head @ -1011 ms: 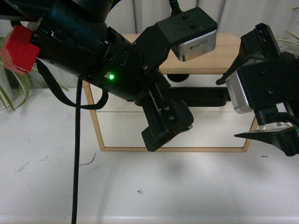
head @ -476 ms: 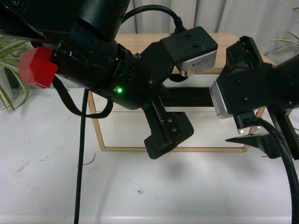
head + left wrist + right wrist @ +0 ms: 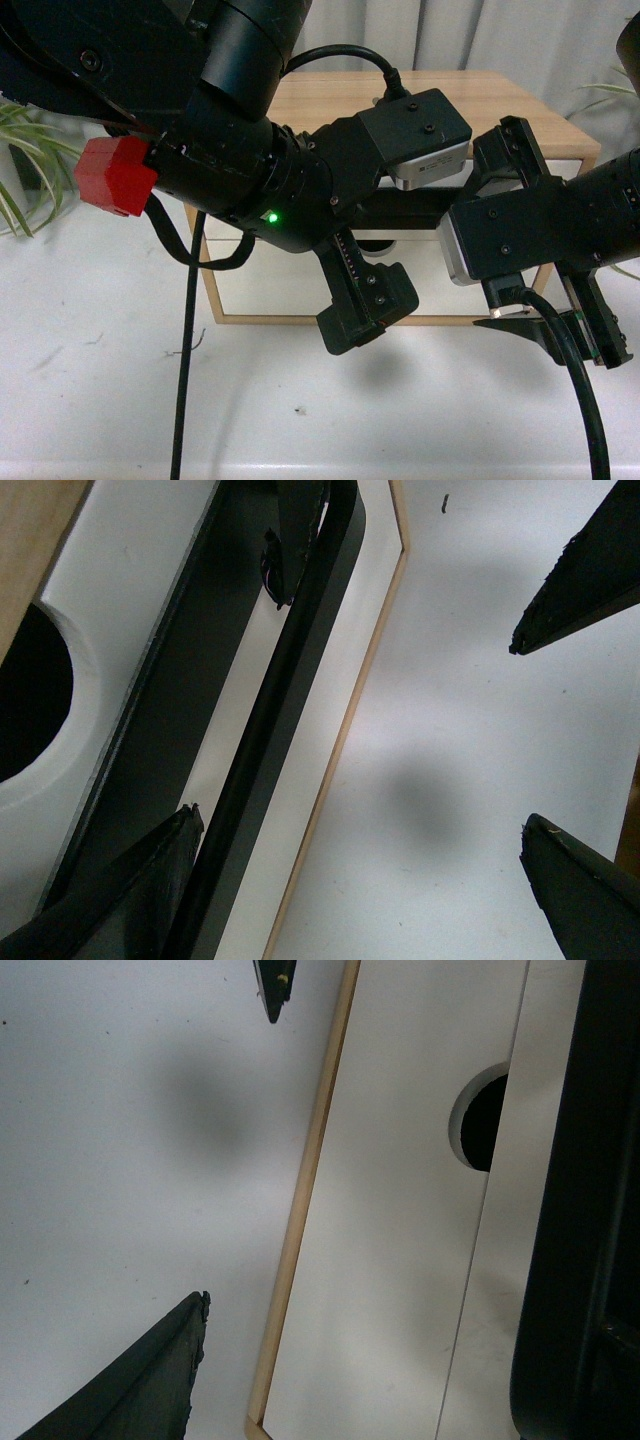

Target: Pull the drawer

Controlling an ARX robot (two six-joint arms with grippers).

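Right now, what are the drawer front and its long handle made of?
The drawer front looks like white-painted or laminated board: flat, smooth, evenly matte. Its handle seems metal or plastic, smooth and evenly black; I can't tell which.

Left arm [image 3: 250, 180] and right arm [image 3: 540, 230] crowd the drawer [image 3: 140, 600] front; the tabletop [image 3: 400, 410] before it lies open.

One light-wood cabinet [image 3: 520, 105] holds two white fronts, the drawer [image 3: 565, 170] with one black bar handle [image 3: 410, 210] and one plain front [image 3: 260, 285], with two grippers before it, left gripper [image 3: 357, 820] and right gripper [image 3: 545, 330], and two plants flanking it, left-side plant [image 3: 22, 150] and right-side plant [image 3: 605, 92].
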